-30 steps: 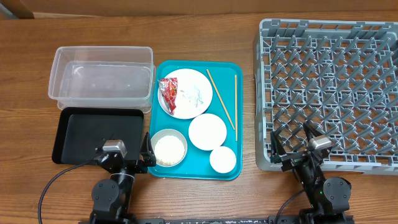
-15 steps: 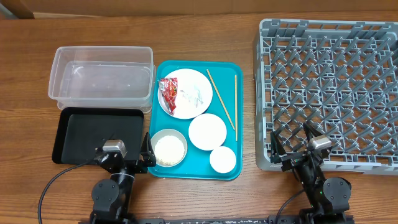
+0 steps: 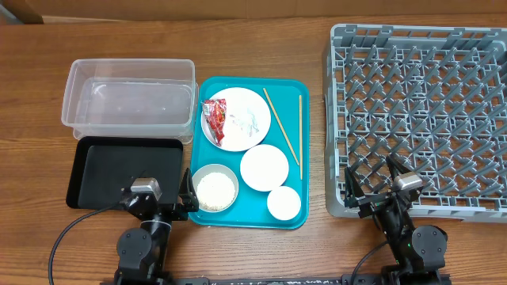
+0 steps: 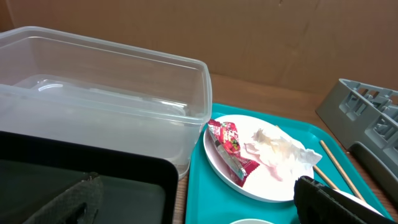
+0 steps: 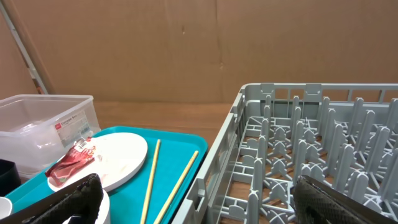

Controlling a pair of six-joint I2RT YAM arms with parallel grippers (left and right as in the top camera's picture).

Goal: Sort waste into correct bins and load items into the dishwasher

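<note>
While both arms sit at the near edge of the table (image 3: 261,39), the left claw (image 4: 198,186) is spread wide and holds nothing. Its fingers frame the black tray (image 3: 103,170) and the clear tub (image 3: 131,99) behind it. The right claw (image 5: 196,186) is likewise wide open and empty, just before the grey rack (image 3: 420,111). Between bins and rack lies a teal tray (image 3: 212,85) bearing a plate (image 3: 252,101) with a red wrapper (image 3: 215,117) and a white tissue (image 3: 249,123), two chopsticks (image 3: 280,127), a bowl of rice (image 3: 215,188), a white bowl (image 3: 264,167) and a cup (image 3: 283,203) — none touched by either claw.
</note>
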